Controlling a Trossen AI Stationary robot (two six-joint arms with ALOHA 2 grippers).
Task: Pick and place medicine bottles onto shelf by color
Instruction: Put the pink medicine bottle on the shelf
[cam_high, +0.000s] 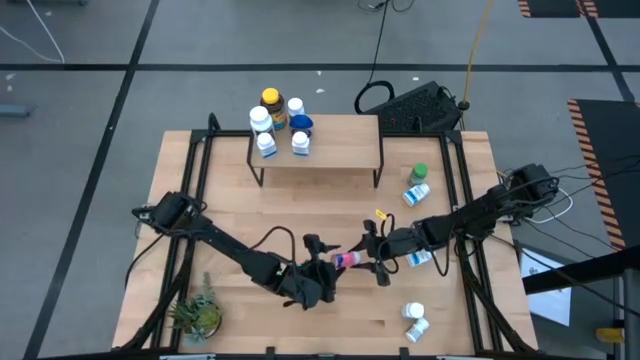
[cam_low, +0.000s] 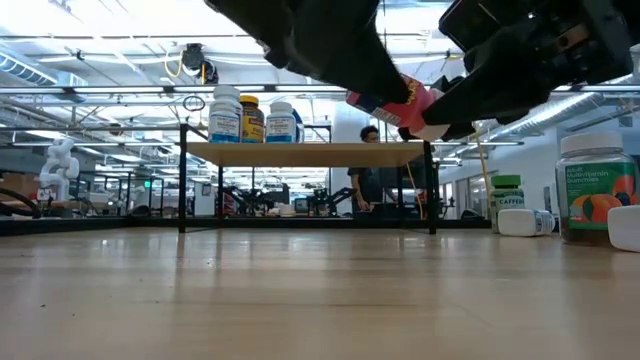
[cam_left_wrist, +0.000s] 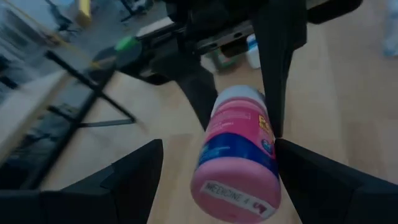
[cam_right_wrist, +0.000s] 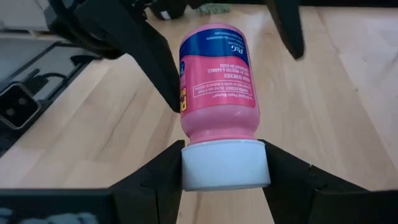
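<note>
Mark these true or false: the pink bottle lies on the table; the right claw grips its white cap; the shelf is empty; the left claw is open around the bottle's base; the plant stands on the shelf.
1. False: the pink bottle is held in the air between both arms.
2. True: the right claw is shut on its white cap.
3. False: the shelf carries several bottles at one end.
4. True: the left claw stands open around it.
5. False: the plant stands on the table.

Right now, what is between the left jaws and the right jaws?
The pink bottle, in mid-air: right gripper shut on its white cap, open left gripper around its base. Both wrist views show it.
</note>
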